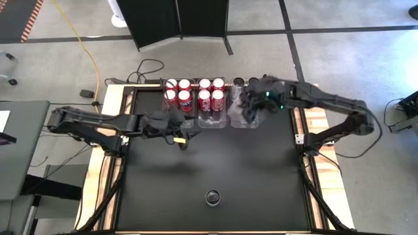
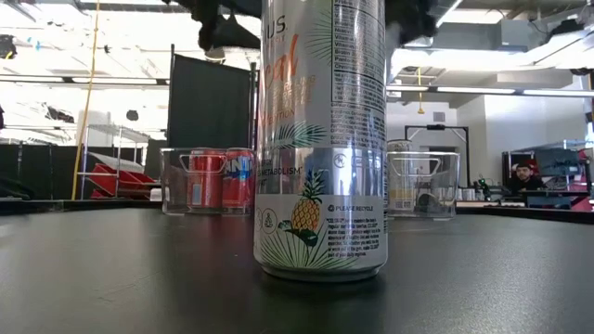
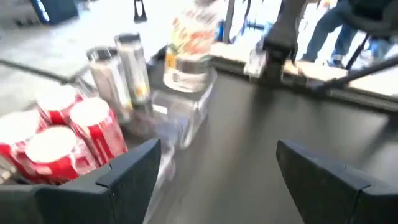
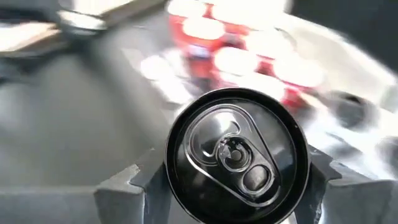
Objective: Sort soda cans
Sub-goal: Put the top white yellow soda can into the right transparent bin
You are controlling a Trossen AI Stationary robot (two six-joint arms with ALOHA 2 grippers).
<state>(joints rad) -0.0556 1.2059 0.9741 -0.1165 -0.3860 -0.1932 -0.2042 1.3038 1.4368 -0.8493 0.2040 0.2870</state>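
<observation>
- The right gripper [image 4: 227, 180] clamps a dark-topped can [image 4: 236, 155] from both sides, over the right bin [image 1: 245, 121], probably to sort it with the silver cans [image 3: 118, 68].
- Red cans [image 1: 194, 94] fill the other bins, grouped by colour.
- The left gripper [image 3: 211, 168] hangs open and empty just beside them.
- One tall can [image 2: 320, 139] stands alone near the table's [image 1: 209, 163] front edge.

Overhead looking straight down at black bench [image 1: 209, 163]; low level across it; wrist views close, sharing red cylindrical soda cans [image 3: 68, 134].
</observation>
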